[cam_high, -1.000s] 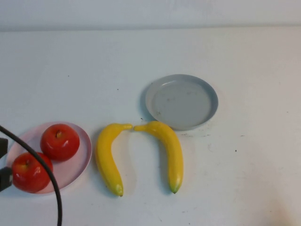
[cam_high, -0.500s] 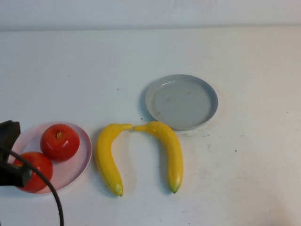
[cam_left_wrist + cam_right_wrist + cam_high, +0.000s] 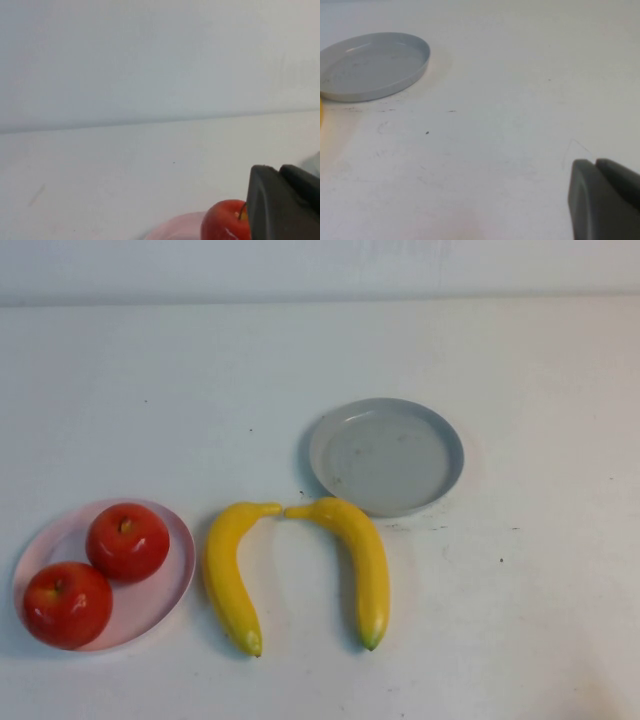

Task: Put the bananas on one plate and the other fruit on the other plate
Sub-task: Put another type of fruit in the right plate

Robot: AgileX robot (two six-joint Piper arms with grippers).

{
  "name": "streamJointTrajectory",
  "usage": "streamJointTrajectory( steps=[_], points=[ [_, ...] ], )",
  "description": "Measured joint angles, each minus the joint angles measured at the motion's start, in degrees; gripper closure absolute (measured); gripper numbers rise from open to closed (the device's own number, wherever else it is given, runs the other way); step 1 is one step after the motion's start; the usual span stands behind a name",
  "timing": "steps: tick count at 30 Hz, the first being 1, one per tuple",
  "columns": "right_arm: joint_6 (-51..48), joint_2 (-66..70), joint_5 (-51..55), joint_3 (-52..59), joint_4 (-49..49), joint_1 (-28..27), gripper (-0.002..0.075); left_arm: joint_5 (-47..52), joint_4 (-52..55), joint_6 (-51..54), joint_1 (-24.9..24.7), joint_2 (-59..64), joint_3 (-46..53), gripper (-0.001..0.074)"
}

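Two red apples [image 3: 127, 541] [image 3: 67, 604] sit on the pale pink plate [image 3: 175, 585] at the front left. Two yellow bananas [image 3: 228, 575] [image 3: 360, 562] lie on the table between the plates, their stem ends almost touching. The grey-blue plate [image 3: 386, 455] is empty, just behind the bananas. Neither gripper shows in the high view. In the left wrist view, my left gripper [image 3: 279, 169] is shut and empty, with an apple [image 3: 225, 222] on the pink plate [image 3: 175, 227] beyond it. In the right wrist view, my right gripper [image 3: 595, 162] is shut and empty over bare table, well away from the grey-blue plate [image 3: 370, 65].
The white table [image 3: 520, 620] carries only the plates and fruit. A pale wall [image 3: 320, 265] runs along the back edge. A sliver of banana [image 3: 321, 112] shows at the edge of the right wrist view.
My left arm and its black cable have drawn back out of the high view at the front left, uncovering the near apple. The fruit and plates have not moved.
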Motion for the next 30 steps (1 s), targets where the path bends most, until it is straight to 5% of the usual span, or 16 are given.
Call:
streamJointTrajectory(
  steps=[7,18,30],
  points=[
    [0.0,0.0,0.0,0.0,0.0,0.0,0.0743,1.3,0.0,-0.1,5.1,-5.7,5.6,0.0731],
    [0.0,0.0,0.0,0.0,0.0,0.0,0.0743,19.3,0.5,-0.2,5.1,-5.9,5.9,0.0731],
    [0.0,0.0,0.0,0.0,0.0,0.0,0.0743,19.8,0.5,-0.2,5.1,-5.9,5.9,0.0731]
  ],
)
